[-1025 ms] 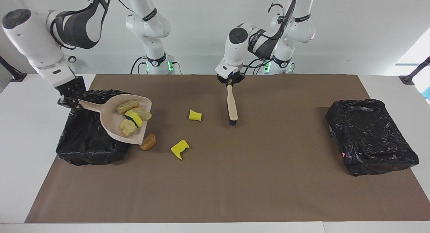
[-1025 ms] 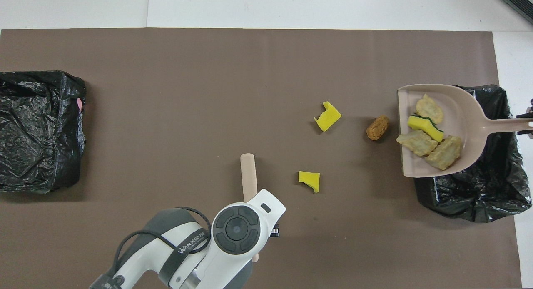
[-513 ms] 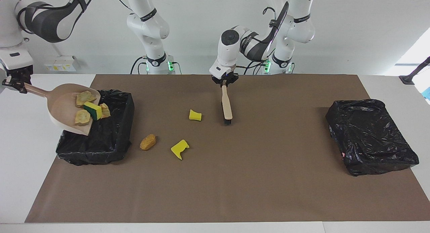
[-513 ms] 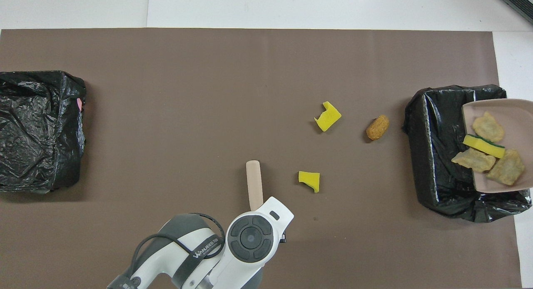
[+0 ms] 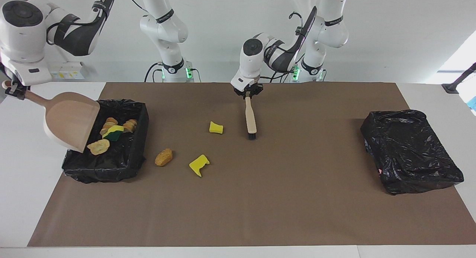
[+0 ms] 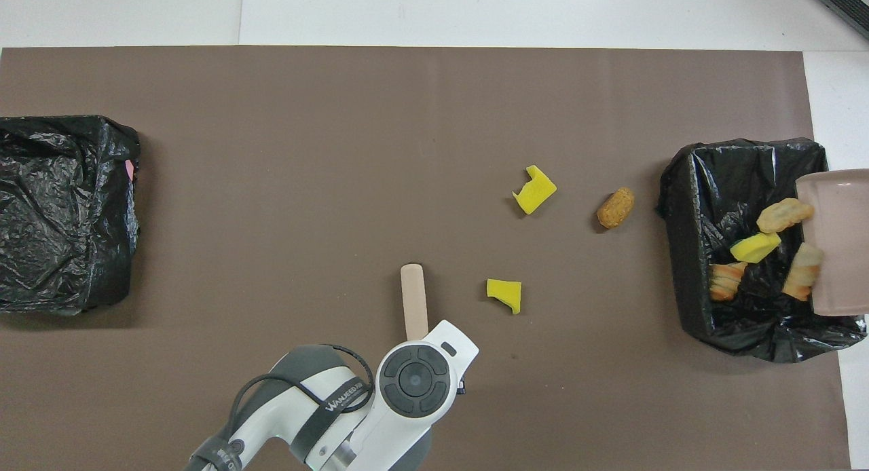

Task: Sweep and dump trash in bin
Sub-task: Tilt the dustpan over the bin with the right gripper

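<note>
trash (image 5: 111, 133) lies partly in the black-lined bin (image 5: 137, 150) at the right arm's end of the table, four scraps in it under the tipped dustpan (image 5: 70, 120), whose handle the right gripper (image 5: 13, 90) clenches. three scraps (image 5: 199, 164) rest on the brown mat beside that bin. the left gripper (image 5: 247, 93) grasps the brush (image 5: 251, 118) handle, bristles on the mat.

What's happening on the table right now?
The right gripper holds the dustpan tipped over the open bin, and four scraps are tumbling in. The left gripper holds the brush nearly level with its bristles down on the mat. Three scraps lie unswept on the mat.
</note>
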### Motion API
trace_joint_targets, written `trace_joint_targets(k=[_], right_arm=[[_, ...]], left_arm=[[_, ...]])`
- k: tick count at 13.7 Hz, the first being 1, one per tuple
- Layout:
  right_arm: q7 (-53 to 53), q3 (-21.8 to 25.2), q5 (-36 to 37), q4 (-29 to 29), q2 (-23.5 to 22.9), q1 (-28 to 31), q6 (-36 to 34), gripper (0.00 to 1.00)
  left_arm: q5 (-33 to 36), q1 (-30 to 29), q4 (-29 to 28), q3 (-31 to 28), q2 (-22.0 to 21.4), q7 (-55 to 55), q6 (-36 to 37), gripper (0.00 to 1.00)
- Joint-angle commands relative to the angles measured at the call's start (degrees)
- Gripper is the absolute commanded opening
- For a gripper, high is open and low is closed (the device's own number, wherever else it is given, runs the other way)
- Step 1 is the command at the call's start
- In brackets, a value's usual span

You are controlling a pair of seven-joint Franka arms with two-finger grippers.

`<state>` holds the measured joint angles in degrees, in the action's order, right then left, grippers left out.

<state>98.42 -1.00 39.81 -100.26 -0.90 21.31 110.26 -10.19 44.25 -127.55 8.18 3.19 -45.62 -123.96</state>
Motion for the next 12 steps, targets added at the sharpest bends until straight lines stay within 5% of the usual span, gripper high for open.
trace_joint_targets(k=[1, 9, 12], right_arm=[[0.36, -0.75, 3.78, 0.4, 1.87, 0.22, -2.14, 0.0], [4.15, -1.98, 4.4, 7.09, 3.97, -2.85, -10.59, 0.0], [0.55, -1.55, -6.47, 6.66, 4.76, -2.24, -15.41, 0.0]], left_arm=[[-0.44, 0.75, 0.28, -0.97, -0.72, 0.27, 0.03, 1.0], [0.43, -9.07, 5.37, -1.5, -1.96, 1.4, 5.39, 1.0], [5.78, -16.79, 7.92, -1.5, -1.96, 6.65, 7.31, 1.0]])
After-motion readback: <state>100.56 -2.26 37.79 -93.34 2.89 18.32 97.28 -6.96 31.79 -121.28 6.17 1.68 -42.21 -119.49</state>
